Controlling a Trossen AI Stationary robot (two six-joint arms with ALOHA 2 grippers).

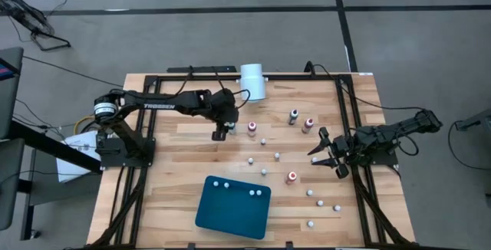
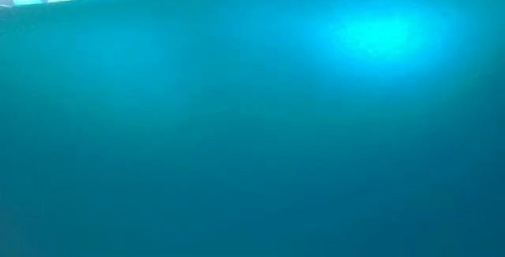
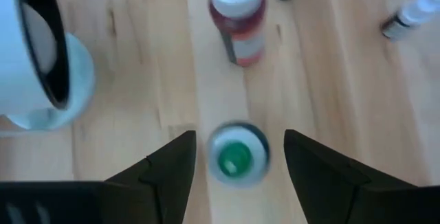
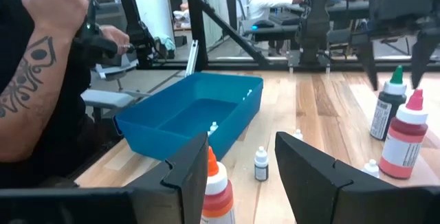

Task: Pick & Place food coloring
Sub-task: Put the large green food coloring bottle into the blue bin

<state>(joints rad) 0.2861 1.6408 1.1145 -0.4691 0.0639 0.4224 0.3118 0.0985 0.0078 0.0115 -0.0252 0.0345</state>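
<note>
The left claw hangs spread wide around a blurred green-topped bottle on the wooden desk, not gripping. The right claw waits, parted, empty. The low view shows only a blue haze.

The worktop carries one blue tray and one white cylinder. Four small bottles lie in the tray. About fifteen more food coloring bottles stand scattered on the wood.

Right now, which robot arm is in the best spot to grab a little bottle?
The left. Its gripper hangs open right over a green-topped bottle, jaws either side. The right gripper is open near a red bottle.
</note>
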